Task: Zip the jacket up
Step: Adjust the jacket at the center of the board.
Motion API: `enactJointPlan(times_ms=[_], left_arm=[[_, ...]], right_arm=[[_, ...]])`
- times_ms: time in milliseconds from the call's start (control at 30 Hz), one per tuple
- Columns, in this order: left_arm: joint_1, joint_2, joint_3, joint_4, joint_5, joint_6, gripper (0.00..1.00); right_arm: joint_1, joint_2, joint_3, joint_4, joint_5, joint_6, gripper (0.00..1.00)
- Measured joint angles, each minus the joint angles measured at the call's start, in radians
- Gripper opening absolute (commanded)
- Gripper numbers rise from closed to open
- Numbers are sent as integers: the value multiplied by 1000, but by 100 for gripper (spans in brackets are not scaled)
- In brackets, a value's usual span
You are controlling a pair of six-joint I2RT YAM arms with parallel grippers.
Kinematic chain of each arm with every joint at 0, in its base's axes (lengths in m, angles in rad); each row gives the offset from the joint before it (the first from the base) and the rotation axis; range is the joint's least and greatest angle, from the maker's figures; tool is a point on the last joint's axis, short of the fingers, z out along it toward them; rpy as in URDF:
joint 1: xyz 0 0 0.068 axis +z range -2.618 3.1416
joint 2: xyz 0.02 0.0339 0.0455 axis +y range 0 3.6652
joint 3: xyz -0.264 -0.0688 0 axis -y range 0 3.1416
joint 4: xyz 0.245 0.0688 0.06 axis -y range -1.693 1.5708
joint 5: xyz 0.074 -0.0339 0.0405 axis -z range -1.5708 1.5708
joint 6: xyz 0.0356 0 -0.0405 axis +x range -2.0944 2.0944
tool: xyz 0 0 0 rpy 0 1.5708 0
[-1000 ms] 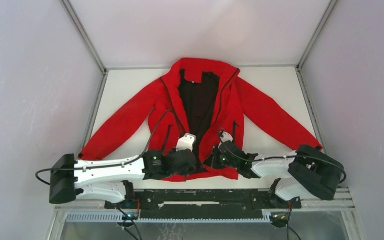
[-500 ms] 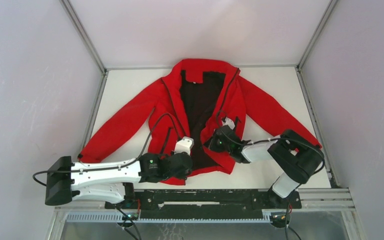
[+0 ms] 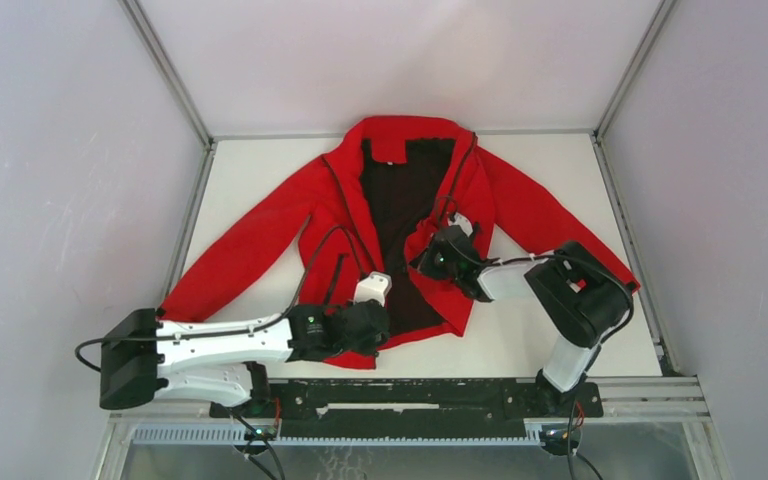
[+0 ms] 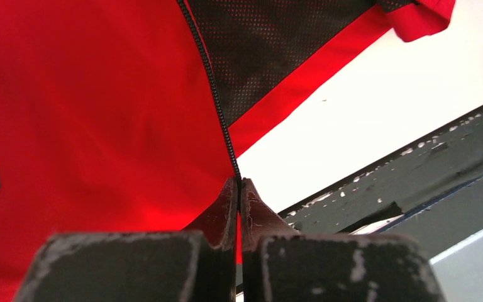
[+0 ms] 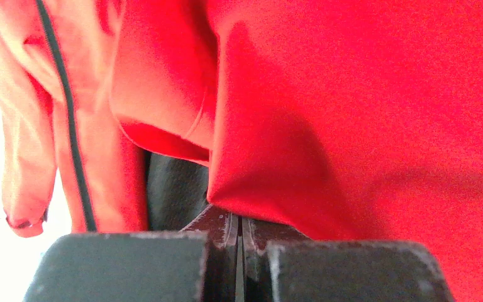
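The red jacket [image 3: 260,235] lies spread on its back on the white table, front open, black lining [image 3: 400,200] showing. My left gripper [image 3: 384,332] is at the bottom hem of the left front panel, shut on the lower end of the dark zipper [image 4: 217,100]; the zipper tape runs straight into its closed fingertips [image 4: 229,195]. My right gripper [image 3: 420,266] is over the right front panel's inner edge, mid-height, shut, with red jacket fabric [image 5: 352,126] bunched over its tips. A zipper strip [image 5: 69,126] and some lining [image 5: 173,189] show beside it.
The table [image 3: 560,340] is boxed in by pale walls and metal frame posts [image 3: 165,70]. A dark mounting rail [image 3: 410,395] runs along the near edge, also visible as a rail [image 4: 415,176] in the left wrist view. Both sleeves reach toward the table's side edges.
My right gripper has moved from the near hem up toward the jacket's middle, dragging the right front panel's lower edge up and inward. My left gripper has stayed at the hem.
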Motion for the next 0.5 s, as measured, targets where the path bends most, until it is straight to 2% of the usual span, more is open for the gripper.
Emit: enactJointPlan(times_ms=[200, 500], left_arm=[[45, -2, -66, 109, 93, 17, 0], [31, 171, -74, 293, 259, 56, 0]], right_arm=[[30, -169, -58, -40, -17, -24, 0], [95, -505, -162, -124, 18, -57, 0]])
